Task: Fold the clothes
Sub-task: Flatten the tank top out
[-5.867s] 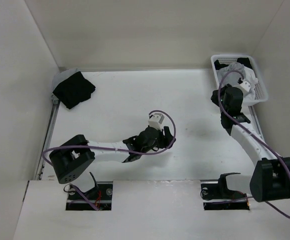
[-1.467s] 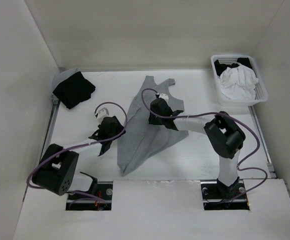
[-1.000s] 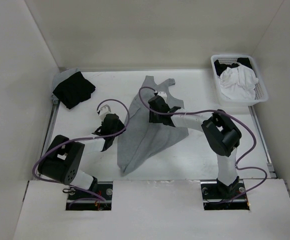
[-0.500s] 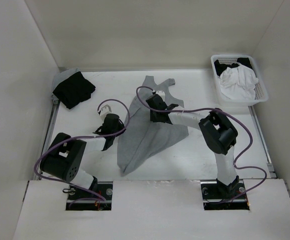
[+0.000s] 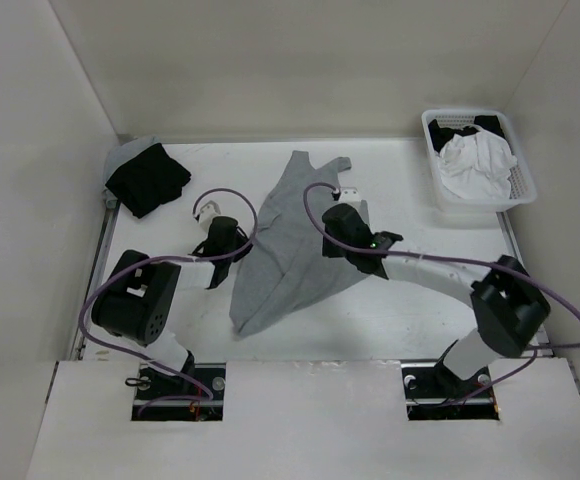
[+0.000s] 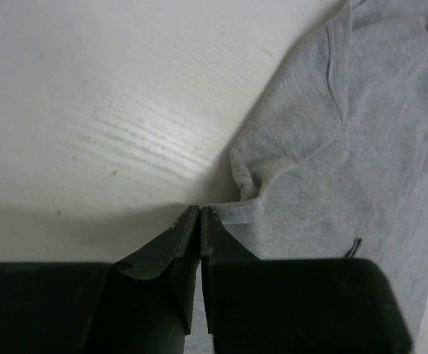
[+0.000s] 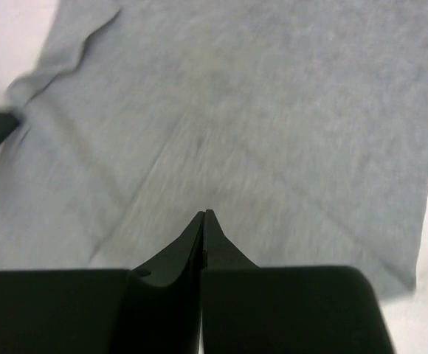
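left wrist view: jaws together on left gripper (image 6: pixel 200 212) at the edge of grey tank top (image 6: pixel 332 169) on the table (image 6: pixel 88 110), likewise right gripper (image 7: pixel 204 214) over its middle; thin hem maybe barely pinched, apt to slip.

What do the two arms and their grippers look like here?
The left arm and right arm match: black joint housings, white tubular links, a white block at each wrist, and a purple cable looping alongside. The left gripper and right gripper have black fingers tapering to thin tips. No markings are readable.
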